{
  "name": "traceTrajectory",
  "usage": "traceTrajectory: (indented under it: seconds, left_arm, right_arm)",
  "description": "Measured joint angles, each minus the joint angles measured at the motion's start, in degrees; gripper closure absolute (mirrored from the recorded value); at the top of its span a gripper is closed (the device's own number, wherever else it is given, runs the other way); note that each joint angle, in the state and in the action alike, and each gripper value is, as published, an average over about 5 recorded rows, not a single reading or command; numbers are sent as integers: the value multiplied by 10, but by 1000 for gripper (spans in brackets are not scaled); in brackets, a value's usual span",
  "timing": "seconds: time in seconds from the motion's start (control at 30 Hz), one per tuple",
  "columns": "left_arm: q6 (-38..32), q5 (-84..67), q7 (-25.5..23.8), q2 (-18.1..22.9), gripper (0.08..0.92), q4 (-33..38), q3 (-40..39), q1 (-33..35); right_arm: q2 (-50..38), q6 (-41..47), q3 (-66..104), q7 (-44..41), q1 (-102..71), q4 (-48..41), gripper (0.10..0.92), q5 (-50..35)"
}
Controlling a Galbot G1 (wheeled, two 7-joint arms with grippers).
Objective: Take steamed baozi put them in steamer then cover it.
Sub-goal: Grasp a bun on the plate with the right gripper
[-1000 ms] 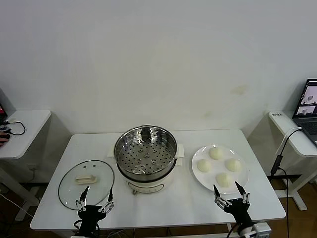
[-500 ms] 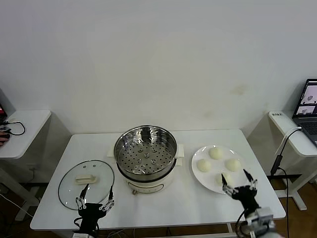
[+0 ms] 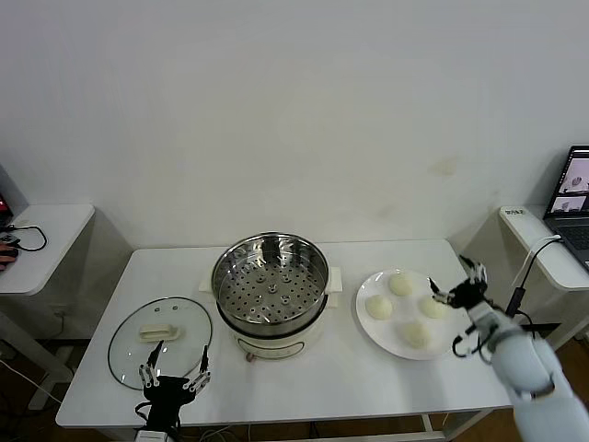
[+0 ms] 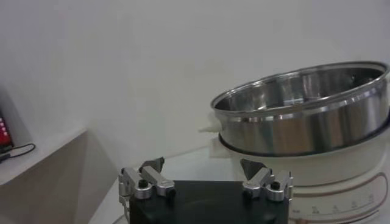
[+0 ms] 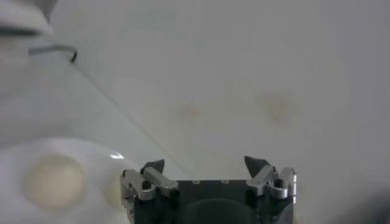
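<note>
Steel gleams at the middle of the white table [image 3: 304, 378]: the steamer [image 3: 271, 285] stands uncovered on its cream base, its perforated tray bare, so no bun has gone in yet. All four steamed baozi [image 3: 405, 308] sit on the white plate [image 3: 368, 327] to its right, and the cover [image 3: 161, 336] lies flat on the table to its left, handle up.

What has changed is the right arm. A second ago the right gripper [image 3: 456, 283] hung at the near edge of the table, just short of the plate; it has since swung up and away to the plate's far right rim, next to the rightmost bun, its fingers spread wide and holding nothing. In its wrist view one bun shows pale and soft-edged off to one side (probably that rightmost one, though the view is too blurred to be sure). I take this as the approach to the first pick.

Near the cover's near edge, the left gripper [image 3: 173, 376] is parked as before, jaws wide and empty.

No brand, label or writing can be read; faint marks on the steamer's base are illegible.
</note>
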State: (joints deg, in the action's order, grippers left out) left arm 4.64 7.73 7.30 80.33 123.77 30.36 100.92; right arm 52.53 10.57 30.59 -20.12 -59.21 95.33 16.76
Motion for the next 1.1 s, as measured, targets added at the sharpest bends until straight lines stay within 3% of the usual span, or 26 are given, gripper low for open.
traceTrajectory:
  seconds: [0.27, 0.67, 1.1]
  left_arm:
    - [2, 10, -3, 3, 177, 0, 0, 0]
    - [3, 14, -3, 2, 177, 7, 13, 11]
    - [4, 15, -3, 1, 177, 9, 21, 11]
  right_arm:
    - [-56, -43, -130, -144, 176, -127, 202, 75]
    - [-61, -93, -355, -355, 397, -280, 203, 90]
    - [-11, -100, -474, -422, 488, -406, 203, 82]
